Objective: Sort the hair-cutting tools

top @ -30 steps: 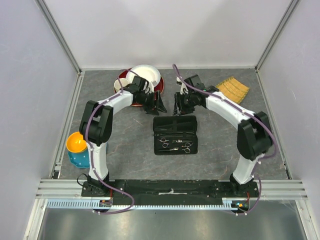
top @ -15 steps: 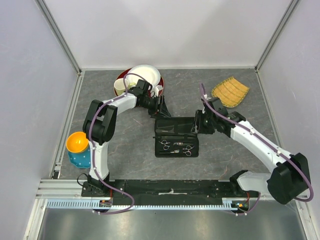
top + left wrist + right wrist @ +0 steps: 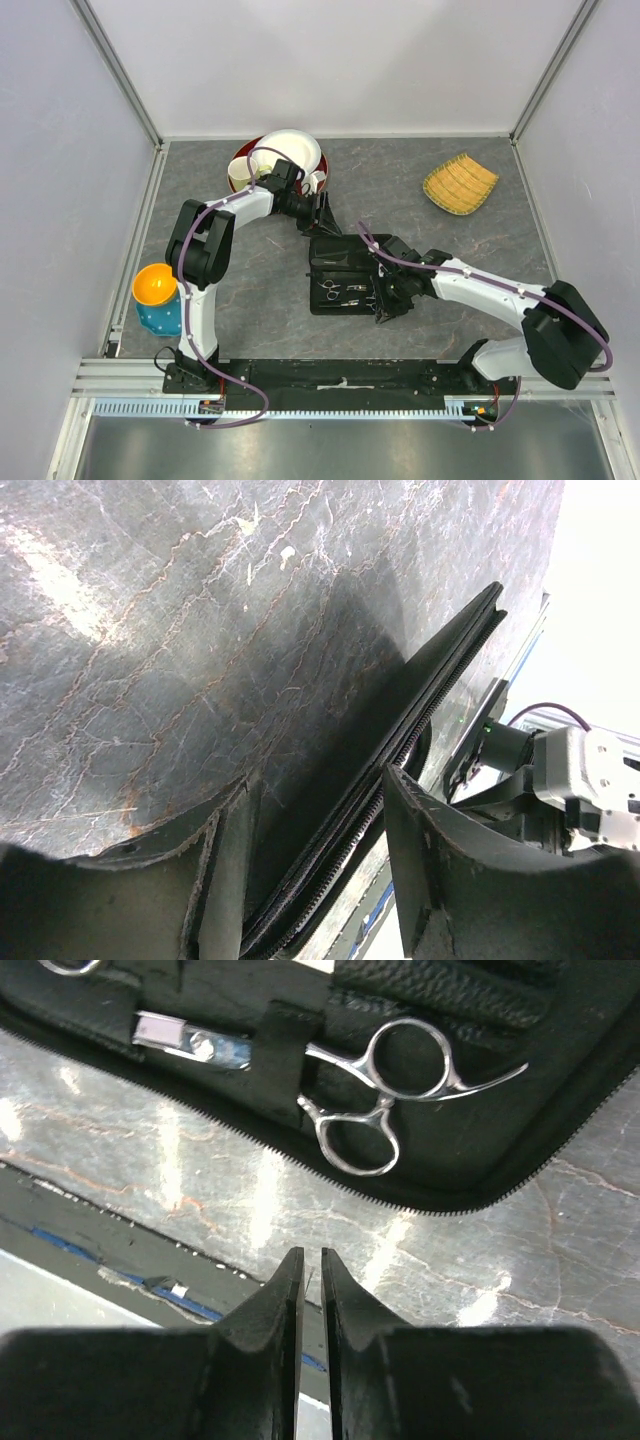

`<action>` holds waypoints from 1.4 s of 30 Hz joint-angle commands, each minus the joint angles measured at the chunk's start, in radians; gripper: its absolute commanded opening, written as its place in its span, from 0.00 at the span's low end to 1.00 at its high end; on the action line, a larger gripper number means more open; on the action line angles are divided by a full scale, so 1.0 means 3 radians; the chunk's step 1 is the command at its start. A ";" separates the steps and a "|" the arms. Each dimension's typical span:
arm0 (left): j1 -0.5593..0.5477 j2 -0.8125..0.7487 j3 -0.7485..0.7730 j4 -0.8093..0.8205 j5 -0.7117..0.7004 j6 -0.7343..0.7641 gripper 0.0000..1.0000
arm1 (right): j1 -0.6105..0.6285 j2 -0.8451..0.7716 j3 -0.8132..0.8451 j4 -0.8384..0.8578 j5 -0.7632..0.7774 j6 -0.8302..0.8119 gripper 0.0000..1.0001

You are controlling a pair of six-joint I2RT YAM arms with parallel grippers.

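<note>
The black case (image 3: 345, 262) lies open at mid-table with silver scissors (image 3: 330, 290) strapped inside. My left gripper (image 3: 322, 214) is at the case's far edge. In the left wrist view its fingers (image 3: 425, 850) are open around the zippered lid edge (image 3: 400, 765). My right gripper (image 3: 386, 306) is at the case's near right corner. In the right wrist view it (image 3: 311, 1260) is shut and empty over bare table just in front of the case rim (image 3: 470, 1200). One pair of scissors (image 3: 375, 1100) lies just beyond its tips. I cannot make out the combs.
A red bowl with white dishes (image 3: 285, 160) sits behind the left gripper. A yellow woven tray (image 3: 460, 184) lies at the back right. An orange bowl on a blue plate (image 3: 155, 292) stands at the left edge. The metal rail (image 3: 340, 378) runs along the near side.
My right arm has swung from behind the case, round its right side, to its near right corner. My left gripper shifted slightly right onto the case's far edge, then held still.
</note>
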 commanded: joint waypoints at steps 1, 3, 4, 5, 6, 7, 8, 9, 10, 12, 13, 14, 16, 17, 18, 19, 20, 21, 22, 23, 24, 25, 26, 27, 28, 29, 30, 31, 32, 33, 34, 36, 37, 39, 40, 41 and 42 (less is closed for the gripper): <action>-0.0035 -0.0094 -0.0025 -0.0020 0.0001 0.0075 0.58 | 0.0006 0.0184 -0.0019 0.0104 0.0208 0.0097 0.17; -0.0035 -0.0120 -0.0045 -0.0030 -0.0025 0.0081 0.57 | -0.0004 0.0260 -0.0035 0.0125 0.0367 0.0164 0.15; -0.0035 -0.0125 -0.0056 -0.0040 -0.0025 0.0086 0.57 | -0.0014 0.0276 -0.0040 0.0145 0.0433 0.0189 0.15; -0.0035 -0.0130 -0.0076 -0.0041 -0.0015 0.0091 0.57 | -0.0030 0.0286 -0.0065 0.0176 0.0500 0.0220 0.15; -0.0035 -0.0145 -0.0086 -0.0035 -0.0014 0.0086 0.56 | -0.0080 0.0312 -0.0080 0.0242 0.0536 0.0235 0.15; -0.0035 -0.0155 -0.0097 -0.0046 -0.0009 0.0091 0.56 | -0.0111 0.0322 -0.0096 0.0278 0.0561 0.0271 0.14; -0.0035 -0.0171 -0.0127 -0.0056 -0.0004 0.0086 0.56 | -0.0142 0.0337 -0.0131 0.0314 0.0582 0.0271 0.14; -0.0035 -0.0181 -0.0137 -0.0051 -0.0004 0.0091 0.55 | -0.0233 0.0368 -0.0142 0.0385 0.0663 0.0276 0.14; -0.0035 -0.0211 -0.0148 -0.0061 0.0011 0.0086 0.55 | -0.0280 0.0383 -0.0147 0.0426 0.0699 0.0277 0.13; -0.0035 -0.0253 -0.0168 -0.0127 0.0072 0.0096 0.54 | -0.0428 0.0399 -0.0178 0.0635 0.0745 0.0287 0.13; -0.0035 -0.0324 -0.0183 -0.0153 0.0108 0.0121 0.54 | -0.0459 0.0409 -0.0183 0.0697 0.0746 0.0312 0.13; -0.0035 -0.0385 -0.0239 -0.0163 0.0134 0.0126 0.54 | -0.0484 0.0419 -0.0163 0.0748 0.0761 0.0327 0.12; -0.0035 -0.0563 -0.0336 -0.0189 0.0144 0.0177 0.54 | -0.0531 0.0465 -0.0137 0.0932 0.0873 0.0338 0.11; -0.0035 -0.0610 -0.0367 -0.0194 0.0185 0.0198 0.54 | -0.0551 0.0496 -0.0107 0.0998 0.0889 0.0343 0.11; -0.0030 -0.0651 -0.0398 -0.0204 0.0220 0.0218 0.54 | -0.0587 0.0567 -0.0091 0.1141 0.0879 0.0333 0.12; -0.0035 -0.0702 -0.0439 -0.0209 0.0261 0.0229 0.54 | -0.0607 0.0613 -0.0066 0.1193 0.0848 0.0333 0.12; -0.0035 -0.0763 -0.0465 -0.0224 0.0322 0.0234 0.54 | -0.0623 0.0715 -0.0005 0.1244 0.0828 0.0302 0.11; -0.0035 -0.0804 -0.0495 -0.0225 0.0353 0.0254 0.54 | -0.0633 0.0766 0.0031 0.1341 0.0817 0.0282 0.11; -0.0035 -0.0835 -0.0556 -0.0209 0.0389 0.0265 0.54 | -0.0648 0.0823 0.0128 0.1372 0.0838 0.0266 0.11; -0.0035 -0.0886 -0.0587 -0.0199 0.0450 0.0285 0.54 | -0.0674 0.0945 0.0180 0.1448 0.0823 0.0236 0.12; -0.0035 -0.0902 -0.0613 -0.0204 0.0481 0.0326 0.54 | -0.0694 0.1007 0.0231 0.1479 0.0802 0.0210 0.11; -0.0035 -0.0922 -0.0664 -0.0199 0.0532 0.0336 0.54 | -0.0710 0.1073 0.0353 0.1510 0.0777 0.0195 0.11; -0.0035 -0.0928 -0.0690 -0.0204 0.0568 0.0356 0.55 | -0.0750 0.1216 0.0420 0.1566 0.0771 0.0149 0.11; -0.0040 -0.0923 -0.0710 -0.0204 0.0614 0.0382 0.55 | -0.0766 0.1293 0.0496 0.1587 0.0690 0.0128 0.11; -0.0050 -0.0917 -0.0751 -0.0199 0.0675 0.0387 0.55 | -0.0776 0.1365 0.0649 0.1607 0.0644 0.0103 0.11; -0.0055 -0.0907 -0.0766 -0.0189 0.0676 0.0397 0.55 | -0.0796 0.1517 0.0726 0.1653 0.0623 0.0037 0.10; -0.0065 -0.0897 -0.0807 -0.0174 0.0671 0.0392 0.56 | -0.0807 0.1595 0.0904 0.1649 0.0603 0.0006 0.09; -0.0080 -0.0887 -0.0823 -0.0133 0.0635 0.0382 0.56 | -0.0817 0.1737 0.0992 0.1643 0.0567 -0.0030 0.08; -0.0086 -0.0882 -0.0843 -0.0102 0.0625 0.0347 0.56 | -0.0847 0.1794 0.1069 0.1628 0.0557 -0.0056 0.08; -0.0086 -0.0851 -0.0869 -0.0072 0.0610 0.0326 0.55 | -0.0868 0.1845 0.1196 0.1628 0.0531 -0.0101 0.09; -0.0091 -0.0836 -0.0879 -0.0031 0.0538 0.0301 0.56 | -0.0894 0.1912 0.1253 0.1628 0.0485 -0.0117 0.10; -0.0091 -0.0780 -0.0904 0.0021 0.0487 0.0229 0.56 | -0.0960 0.1938 0.1340 0.1628 0.0393 -0.0148 0.12; -0.0101 -0.0759 -0.0910 0.0041 0.0421 0.0198 0.56 | -0.0975 0.1908 0.1351 0.1623 0.0398 -0.0153 0.17; -0.0111 -0.0723 -0.0910 0.0123 0.0369 0.0122 0.56 | -0.1011 0.1836 0.1346 0.1567 0.0454 -0.0178 0.23; -0.0121 -0.0688 -0.0900 0.0133 0.0303 0.0091 0.56 | -0.1016 0.1714 0.1341 0.1531 0.0505 -0.0204 0.33; -0.0127 -0.0672 -0.0894 0.0169 0.0262 0.0025 0.56 | -0.1017 0.1637 0.1331 0.1445 0.0566 -0.0209 0.36; -0.0132 -0.0657 -0.0869 0.0179 0.0231 -0.0006 0.56 | -0.1017 0.1555 0.1305 0.1398 0.0648 -0.0224 0.39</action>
